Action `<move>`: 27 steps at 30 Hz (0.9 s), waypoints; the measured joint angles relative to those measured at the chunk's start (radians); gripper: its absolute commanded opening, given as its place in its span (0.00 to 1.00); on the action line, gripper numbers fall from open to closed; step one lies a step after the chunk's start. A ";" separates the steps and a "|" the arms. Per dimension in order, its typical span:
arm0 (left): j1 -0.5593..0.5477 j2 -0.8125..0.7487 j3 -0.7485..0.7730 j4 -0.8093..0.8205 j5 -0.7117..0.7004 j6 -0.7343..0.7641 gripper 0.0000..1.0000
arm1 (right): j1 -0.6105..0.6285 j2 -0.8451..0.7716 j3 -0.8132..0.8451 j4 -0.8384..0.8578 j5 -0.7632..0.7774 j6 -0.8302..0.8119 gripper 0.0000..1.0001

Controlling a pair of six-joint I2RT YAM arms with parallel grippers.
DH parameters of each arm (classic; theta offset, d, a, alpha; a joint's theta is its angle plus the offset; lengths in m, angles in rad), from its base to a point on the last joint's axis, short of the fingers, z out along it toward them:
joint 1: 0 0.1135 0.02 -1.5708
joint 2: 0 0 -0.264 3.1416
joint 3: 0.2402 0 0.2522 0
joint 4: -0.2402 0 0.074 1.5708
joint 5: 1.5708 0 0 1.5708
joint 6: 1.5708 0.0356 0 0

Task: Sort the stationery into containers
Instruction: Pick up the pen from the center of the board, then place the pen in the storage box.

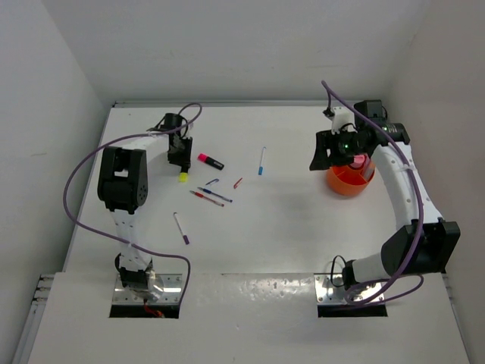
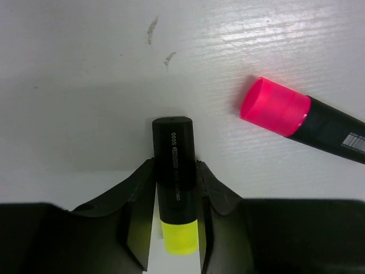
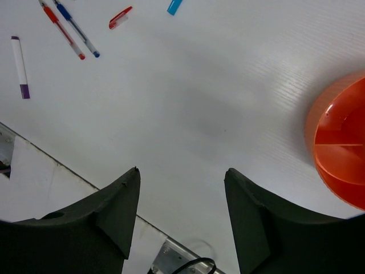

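From above we see the orange bowl on the right of the table. Well to its left lie a blue-capped pen, a pink marker, a blue pen, a red pen, and farthest off a yellow marker. In the left wrist view, the left gripper pinches the yellow marker's black barrel, a finger against each side, the pink marker lying apart on the bowl's side. In the right wrist view, the right gripper gapes wide, holding nothing, over bare table just beside the bowl.
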 measured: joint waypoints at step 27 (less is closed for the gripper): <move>-0.115 -0.845 -0.384 0.789 0.791 -0.077 0.00 | 0.049 -0.047 -0.143 0.375 -0.536 0.528 0.65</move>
